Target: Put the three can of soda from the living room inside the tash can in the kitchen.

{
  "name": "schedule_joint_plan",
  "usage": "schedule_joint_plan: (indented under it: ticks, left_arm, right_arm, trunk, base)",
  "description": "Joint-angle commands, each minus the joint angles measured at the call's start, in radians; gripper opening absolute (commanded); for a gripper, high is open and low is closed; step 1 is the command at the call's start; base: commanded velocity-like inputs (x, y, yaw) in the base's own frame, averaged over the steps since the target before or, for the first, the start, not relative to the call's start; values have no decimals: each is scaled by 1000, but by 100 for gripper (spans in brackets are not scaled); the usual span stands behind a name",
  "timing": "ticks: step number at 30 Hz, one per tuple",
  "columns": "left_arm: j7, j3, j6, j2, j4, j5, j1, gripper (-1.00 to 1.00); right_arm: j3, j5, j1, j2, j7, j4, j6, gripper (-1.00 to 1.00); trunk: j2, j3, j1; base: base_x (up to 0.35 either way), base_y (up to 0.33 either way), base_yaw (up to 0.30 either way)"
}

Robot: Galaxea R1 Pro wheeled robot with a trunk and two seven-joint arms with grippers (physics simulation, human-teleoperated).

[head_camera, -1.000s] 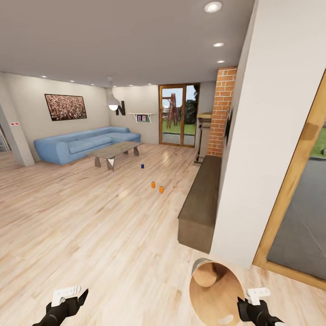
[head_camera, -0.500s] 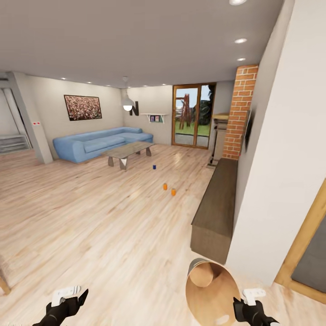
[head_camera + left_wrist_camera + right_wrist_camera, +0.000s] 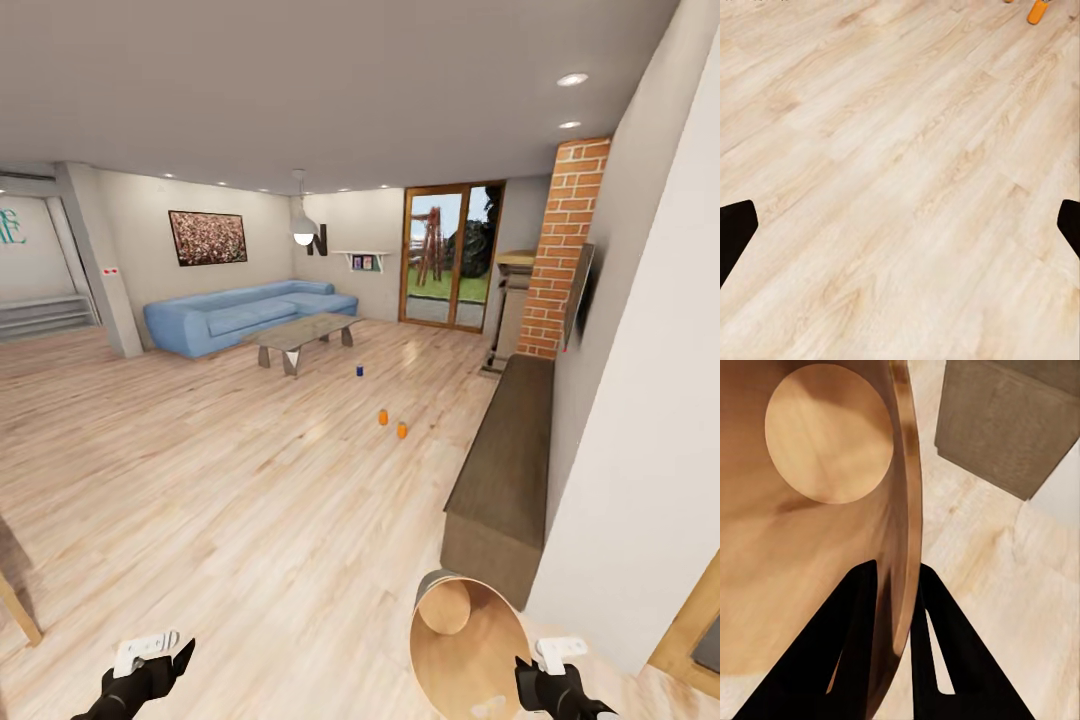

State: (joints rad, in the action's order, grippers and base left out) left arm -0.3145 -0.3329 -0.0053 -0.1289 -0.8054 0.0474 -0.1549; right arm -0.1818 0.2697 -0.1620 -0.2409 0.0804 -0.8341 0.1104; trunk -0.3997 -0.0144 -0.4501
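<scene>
Right now the robot is in the living room, and the right gripper pinches the rim of the trash can, one finger inside and one outside. The bin is tipped, so its pale tan bottom shows. The left gripper holds nothing, and its two black fingers are spread wide over the wood floor.

The three soda cans stand on the floor, well apart from the robot. The two orange cans are close to each other. The blue can is farther on, near the coffee table and the blue sofa.

What could go wrong? I think the bin could slip or swing, because only its thin rim is held. It could also bump the long brown cabinet just beside it. Rolling too near could knock the cans over, and they might roll away.
</scene>
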Motion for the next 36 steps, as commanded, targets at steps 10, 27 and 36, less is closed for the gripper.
schedule_joint_plan:
  ticks: [10, 27, 36]
  left_arm:
    - [-2, 0, 1, 0, 0, 3, 0, 100]
    - [-2, 0, -8, 0, -1, 8, 0, 100]
    - [-2, 0, -10, 0, -1, 8, 0, 100]
  right_arm:
    - [1, 4, -1, 0, 5, -2, 0, -100]
    - [1, 4, -1, 0, 5, -2, 0, -100]
    - [1, 4, -1, 0, 5, -2, 0, -100]
  trunk:
    - [0, 0, 0]
    - [0, 0, 0]
    - [0, 0, 0]
  base:
    - [263, 122, 1]
    - [255, 179, 0]
    - [263, 179, 0]
